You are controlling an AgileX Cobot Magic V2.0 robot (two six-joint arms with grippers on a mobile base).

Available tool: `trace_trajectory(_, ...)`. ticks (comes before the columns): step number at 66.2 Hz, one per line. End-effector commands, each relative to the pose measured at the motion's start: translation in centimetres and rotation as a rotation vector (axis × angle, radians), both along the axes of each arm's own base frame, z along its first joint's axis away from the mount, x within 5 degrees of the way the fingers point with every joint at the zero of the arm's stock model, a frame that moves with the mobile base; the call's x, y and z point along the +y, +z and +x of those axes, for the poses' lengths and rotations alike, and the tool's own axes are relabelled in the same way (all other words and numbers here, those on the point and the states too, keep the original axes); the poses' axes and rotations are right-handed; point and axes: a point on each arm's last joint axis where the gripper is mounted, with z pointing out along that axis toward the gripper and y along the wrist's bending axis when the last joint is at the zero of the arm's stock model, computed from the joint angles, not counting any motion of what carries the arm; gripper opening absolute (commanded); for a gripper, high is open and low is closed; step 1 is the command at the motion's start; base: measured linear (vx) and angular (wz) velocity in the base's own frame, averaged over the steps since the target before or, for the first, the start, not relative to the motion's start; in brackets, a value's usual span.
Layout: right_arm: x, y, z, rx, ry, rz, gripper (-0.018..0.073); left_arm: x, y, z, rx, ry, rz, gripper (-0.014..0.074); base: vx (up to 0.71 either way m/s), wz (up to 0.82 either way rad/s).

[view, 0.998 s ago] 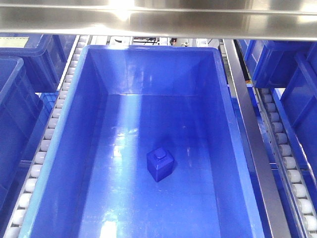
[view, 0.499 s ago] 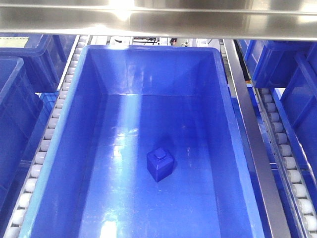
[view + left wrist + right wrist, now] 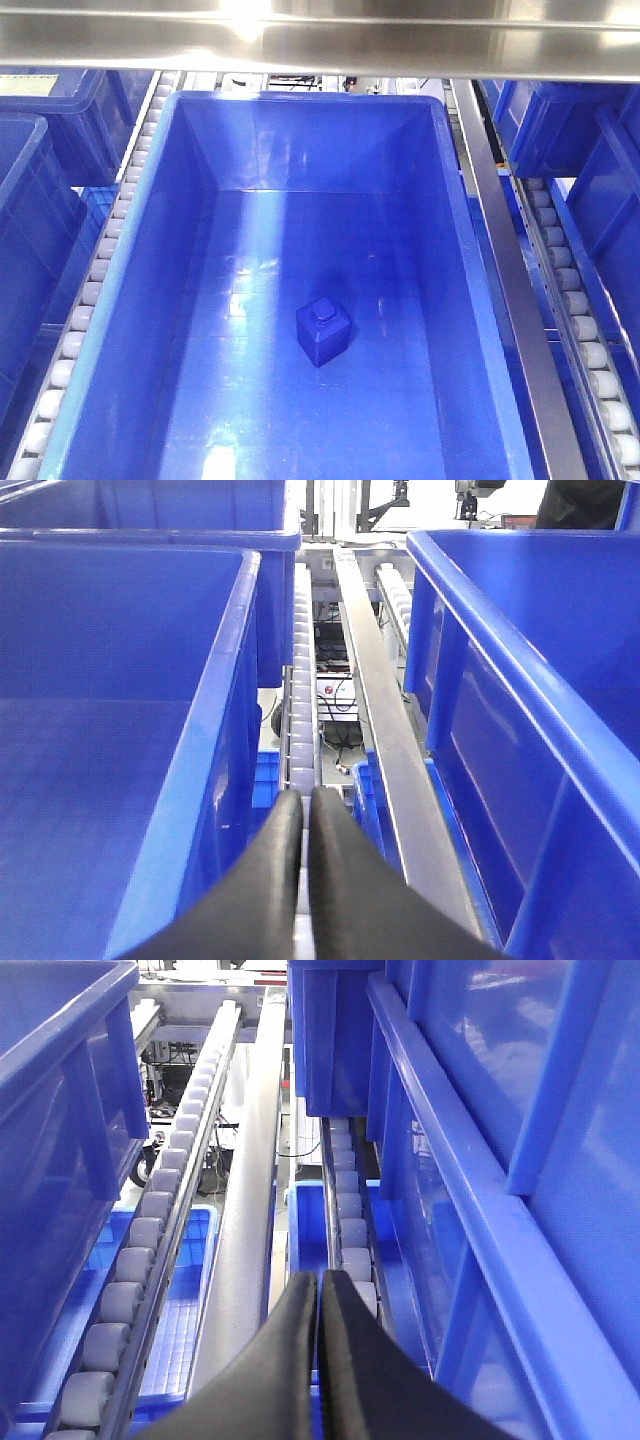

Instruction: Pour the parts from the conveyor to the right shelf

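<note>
A large blue bin [image 3: 160,300] fills the front view, resting on roller tracks. One small blue block-shaped part [image 3: 323,332] with a square knob on top lies on its floor, near the middle. No gripper shows in the front view. My left gripper [image 3: 305,802] is shut and empty, low between two blue bins, over a roller track [image 3: 300,680]. My right gripper [image 3: 318,1280] is shut and empty, between a steel rail [image 3: 250,1190] and a blue bin's wall [image 3: 450,1210].
Other blue bins stand left [image 3: 30,220] and right [image 3: 600,180] of the central bin. A steel shelf beam [image 3: 320,40] crosses the top. A steel divider rail [image 3: 510,300] runs along the bin's right side. White rollers [image 3: 90,290] line both sides.
</note>
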Motion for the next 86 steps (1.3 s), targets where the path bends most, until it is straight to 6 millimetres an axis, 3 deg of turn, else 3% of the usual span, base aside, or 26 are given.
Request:
trace_trajectory(1, 0.0, 0.5, 0.0, -0.086, -0.001, -0.019, -0.0008, -0.1, 1.3, 0.1, -0.081, -0.008, -0.018, -0.0006, 0.0, 0.0)
trace_trajectory(36, 0.0, 1.1, 0.0, -0.147, -0.002, -0.057, -0.0008, -0.1, 1.3, 0.1, -0.081, -0.008, -0.018, -0.0006, 0.0, 0.0)
trace_trajectory(86, 0.4, 0.2, 0.0, -0.041, 0.087, -0.046, -0.0008, -0.1, 1.3, 0.1, -0.081, -0.008, -0.018, -0.0006, 0.0, 0.0)
